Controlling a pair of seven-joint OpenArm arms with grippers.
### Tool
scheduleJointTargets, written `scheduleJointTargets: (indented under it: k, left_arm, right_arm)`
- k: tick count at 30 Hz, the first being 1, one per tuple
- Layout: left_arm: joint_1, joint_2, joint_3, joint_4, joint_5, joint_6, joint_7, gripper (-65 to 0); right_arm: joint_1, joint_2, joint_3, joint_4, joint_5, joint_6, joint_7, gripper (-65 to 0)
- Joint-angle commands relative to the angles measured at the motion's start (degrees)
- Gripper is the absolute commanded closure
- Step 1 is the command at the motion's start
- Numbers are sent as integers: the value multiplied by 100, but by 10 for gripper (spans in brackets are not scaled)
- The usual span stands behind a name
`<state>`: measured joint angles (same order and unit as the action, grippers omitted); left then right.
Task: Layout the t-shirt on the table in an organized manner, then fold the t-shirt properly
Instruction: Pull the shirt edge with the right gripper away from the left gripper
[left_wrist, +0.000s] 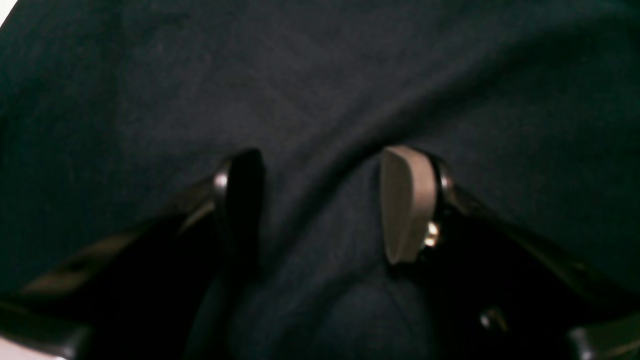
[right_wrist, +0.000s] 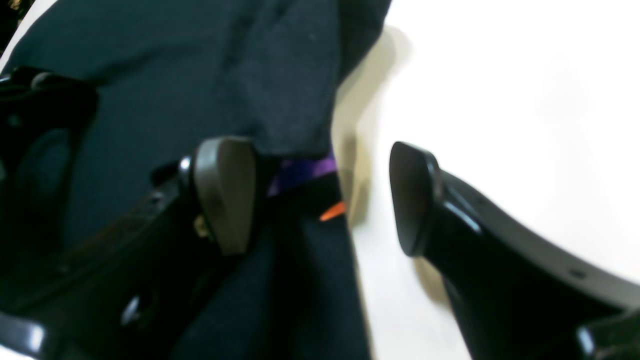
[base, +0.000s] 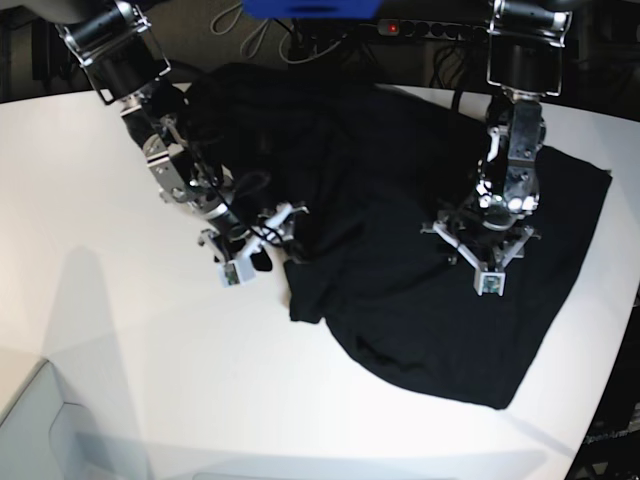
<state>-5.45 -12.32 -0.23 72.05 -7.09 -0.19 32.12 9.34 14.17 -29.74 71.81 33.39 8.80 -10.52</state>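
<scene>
T-shirt (right_wrist: 200, 75): purple, orange patches, unreadable.

One shirt, one table, two grippers.

A single black shirt (base: 400, 250) lies on the one white table (base: 120, 330). Two grippers show: the left gripper (left_wrist: 320, 200) with two fingers, a dark one and a pale one (left_wrist: 407, 205), cloth between them; the right gripper (right_wrist: 325, 195) with two fingers, the shirt's edge between them. Just beside its pale finger (right_wrist: 225, 192) sit one purple patch (right_wrist: 302, 170) and one orange patch (right_wrist: 332, 211).
</scene>
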Motion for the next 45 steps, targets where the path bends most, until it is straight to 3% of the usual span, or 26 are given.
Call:
scheduleJointTargets:
  k: [1,4,12,14,17,20,21,27,32,35,38,40,42,45]
  left_arm:
    - [13,-21,1,8,107,41,291,-362]
    - [13,-12,10,8,107,41,274,-362]
    - [13,-12,10,8,107,41,283,-362]
    - [13,-12,10,8,107,41,283,-362]
    - [13,-12,1,8,107,41,291,-362]
    - [13,-12,1,8,107,41,291,-362]
    - [13,-21,1,8,107,41,291,-362]
    - [93,-39,1,17,107,41,300,-362]
    - [321,-47,-8,465,107,41,300,-362]
    - [488,-56,-8,957,107,41,300,-362]
    - [559,-56,-8,1204,107,41,309,-362]
    - [567,-56,-8,1283,107,41,309,-362]
    - [567,-56,-8,1300,107,41,344,-362]
    - [532,-56,-8,1432,107,41,687,-362]
  right_arm:
    - [107,-6,42,217,59,259,160,-426]
    - [99,-6,42,278,59,681,160,-425]
    - [169,-130,42,41,59,751,186,-402]
    - [292,-165,42,-144,59,751,186,-334]
    - [424,-209,130,-372,59,751,195,-181]
    - [468,-253,552,-381,59,751,195,-26]
    - [485,-253,763,-364,68,751,195,0]
    - [951,-165,1826,-522,50,760,160,0]
    - [1980,81,1923,-1673,50,769,195,0]
    - [2806,99,1914,-2869,42,1032,230,0]
    - [3518,55,1906,-3968,33,1446,582,0]
    - [3879,-59,1897,-4531,24,1542,881,-3]
    - [4151,-121,1897,-4909,-161,1542,1101,-63]
    - [4257,-121,1914,-4891,-688,1533,1250,-203]
